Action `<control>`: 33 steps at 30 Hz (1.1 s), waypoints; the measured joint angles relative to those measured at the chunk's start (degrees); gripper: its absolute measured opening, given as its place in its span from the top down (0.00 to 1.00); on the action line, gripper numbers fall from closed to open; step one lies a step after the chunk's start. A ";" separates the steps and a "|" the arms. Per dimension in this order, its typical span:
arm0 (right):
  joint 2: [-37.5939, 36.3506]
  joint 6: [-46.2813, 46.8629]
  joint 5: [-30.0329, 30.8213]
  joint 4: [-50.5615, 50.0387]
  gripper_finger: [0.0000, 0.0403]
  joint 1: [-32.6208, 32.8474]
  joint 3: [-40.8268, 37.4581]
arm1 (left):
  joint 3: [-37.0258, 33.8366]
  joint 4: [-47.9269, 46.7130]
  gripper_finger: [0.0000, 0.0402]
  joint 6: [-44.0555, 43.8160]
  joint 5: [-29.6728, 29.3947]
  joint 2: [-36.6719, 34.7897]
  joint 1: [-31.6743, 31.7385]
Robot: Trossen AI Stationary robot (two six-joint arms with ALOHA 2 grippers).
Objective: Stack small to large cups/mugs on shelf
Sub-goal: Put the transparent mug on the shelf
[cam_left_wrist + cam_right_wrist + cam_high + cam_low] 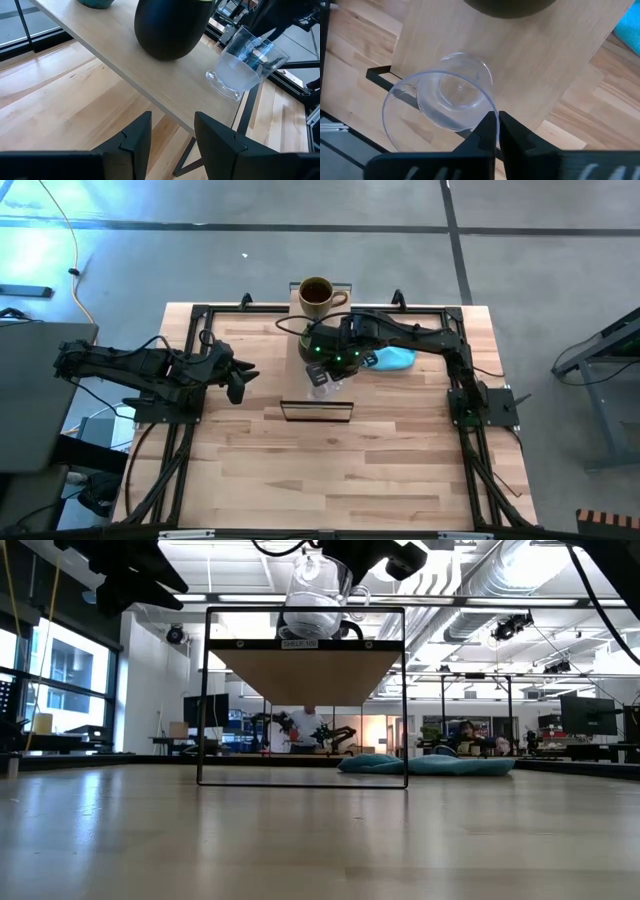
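Observation:
The long light-wood shelf (317, 406) runs from the table's far edge toward its middle. A brown-tan mug (316, 295) stands on the shelf's far end. The dark green mug (170, 25) stands on the board farther toward the near end, partly under my right arm. The small clear glass cup (245, 62) is at the shelf's near end, with my right gripper (493, 125) shut on it from above. My left gripper (243, 377) hangs open and empty to the left of the shelf, its fingers (132, 145) short of the board's edge. My right gripper pinches the glass cup's rim (491, 109) between its two fingers. The fingers come from above, pointing steeply down. The cup sits tilted, mouth up, with its base (222, 86) at the shelf board; whether the base rests on the board or hangs just over it I cannot tell.
A turquoise cloth (395, 358) lies on the table right of the shelf, beside my right arm. The shelf's dark frame (305, 780) stands on the tabletop with open space beneath the board. Bare wood stretches toward the table's near edge (330, 490).

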 joint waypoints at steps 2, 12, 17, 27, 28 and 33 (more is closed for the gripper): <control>0.00 0.02 0.00 0.00 0.99 0.00 0.00 | 0.00 -0.01 0.66 0.01 0.00 0.00 0.02; 0.00 -0.07 -0.35 0.78 0.90 0.00 0.00 | 0.00 0.00 0.66 -0.11 0.01 0.01 0.00; 0.00 -0.17 -1.16 0.92 0.90 0.00 0.00 | 0.00 -0.02 0.66 -0.11 0.02 0.02 0.00; 0.00 -0.99 -1.30 1.63 0.90 -0.13 0.00 | 0.00 0.00 0.66 -0.09 0.02 0.02 0.00; 0.00 -1.05 -1.31 1.76 0.90 -0.27 0.00 | 0.00 -0.01 0.66 -0.09 0.02 0.01 0.00; 0.00 -1.52 -1.28 1.87 0.90 -0.72 0.00 | 0.00 -0.02 0.66 -0.09 0.02 0.00 0.00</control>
